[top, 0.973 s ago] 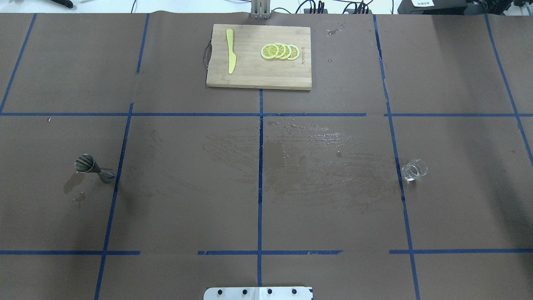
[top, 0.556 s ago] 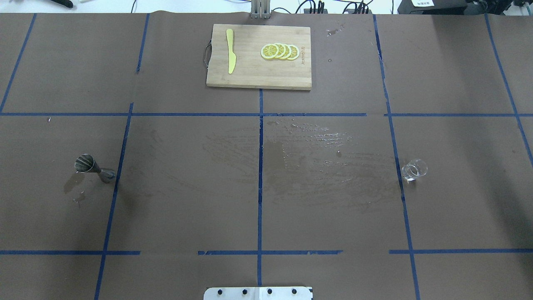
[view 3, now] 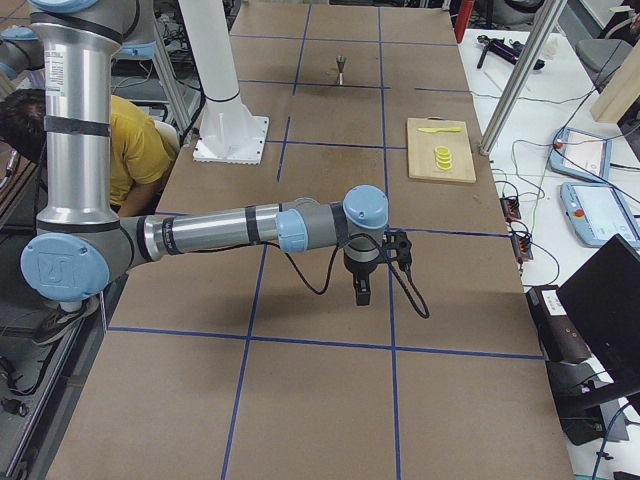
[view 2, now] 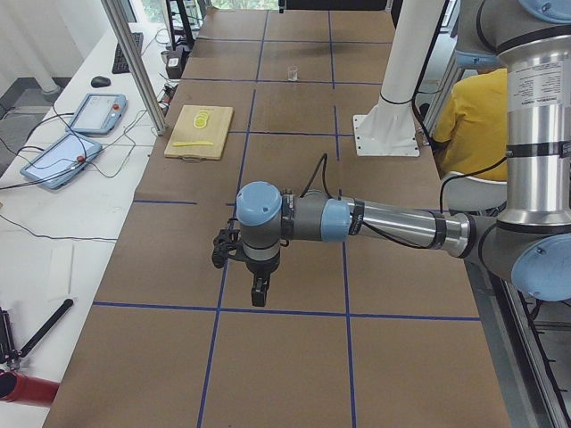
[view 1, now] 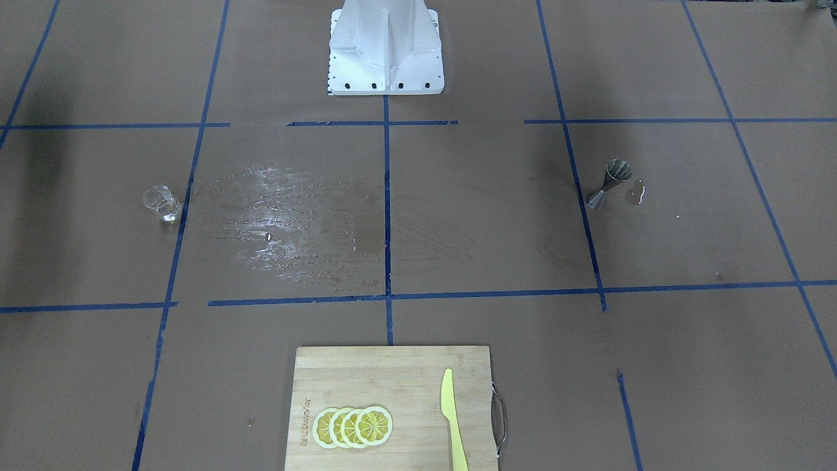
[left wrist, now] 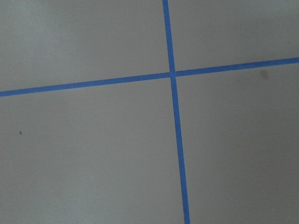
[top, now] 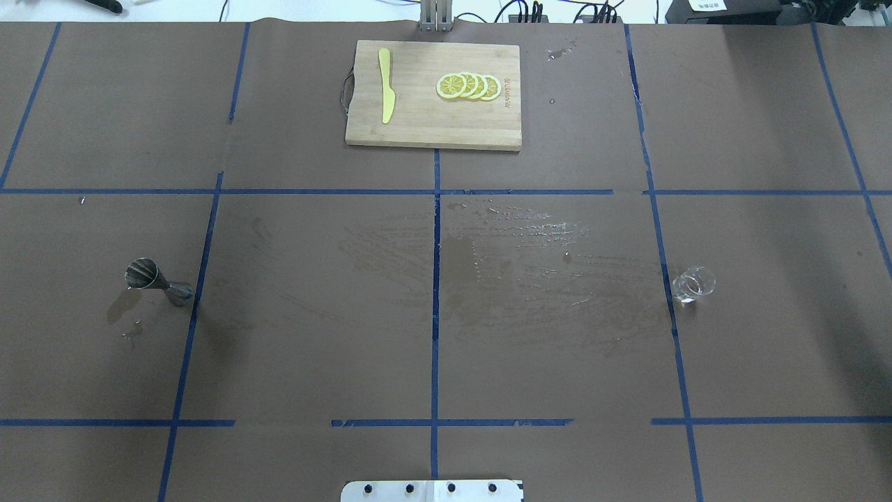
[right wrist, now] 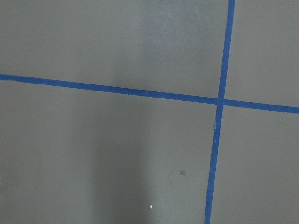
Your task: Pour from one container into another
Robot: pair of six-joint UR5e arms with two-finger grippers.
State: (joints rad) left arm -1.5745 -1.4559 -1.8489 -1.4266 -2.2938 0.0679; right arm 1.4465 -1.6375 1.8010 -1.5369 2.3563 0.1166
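Note:
The clear glass cup [top: 693, 284] stands upright on the table's right side, also seen in the front view [view 1: 161, 202] and far off in the left side view [view 2: 292, 73]. On the left side the steel jigger [top: 157, 280] stands upright [view 1: 611, 184], small in the right side view [view 3: 342, 68]. My left gripper [view 2: 259, 291] hangs over the table end, far from the jigger. Over the opposite end, well away from the cup, my right gripper [view 3: 360, 290] points down. Whether either is open or shut I cannot tell. Both wrist views show only brown paper and blue tape.
A wooden cutting board [top: 418, 125] with lemon slices [top: 468, 86] and a yellow knife [top: 385, 85] lies at the far centre. A wet smear [top: 516, 251] covers the middle. A small puddle [top: 122, 307] lies beside the jigger. A person in yellow [view 2: 473, 125] sits behind the robot.

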